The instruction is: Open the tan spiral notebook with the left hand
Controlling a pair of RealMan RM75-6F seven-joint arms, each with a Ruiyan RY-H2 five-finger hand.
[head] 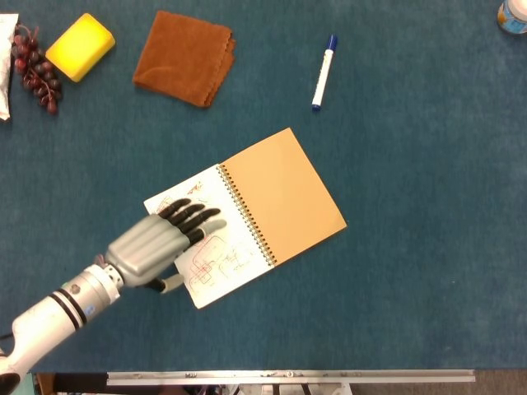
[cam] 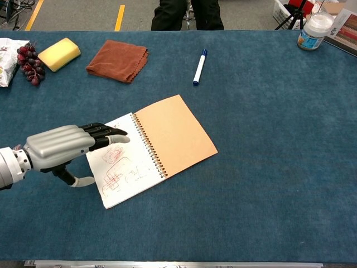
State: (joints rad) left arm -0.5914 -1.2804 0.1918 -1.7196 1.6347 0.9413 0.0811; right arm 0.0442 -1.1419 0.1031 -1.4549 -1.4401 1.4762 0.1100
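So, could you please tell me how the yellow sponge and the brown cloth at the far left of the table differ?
The yellow sponge is a thick, bright block with rounded corners, while the brown cloth is a flat, folded, rust-coloured square. The cloth covers more of the table than the sponge. The sponge lies right beside the grapes; the cloth lies alone. Both rest untouched on the blue table.

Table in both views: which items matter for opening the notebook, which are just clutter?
Job:
tan spiral notebook, lying open, drawn-on page up
left hand, fingers over that page, holding nothing

Lying about:
blue-capped marker
brown cloth
yellow sponge
grapes
white jar, far corner
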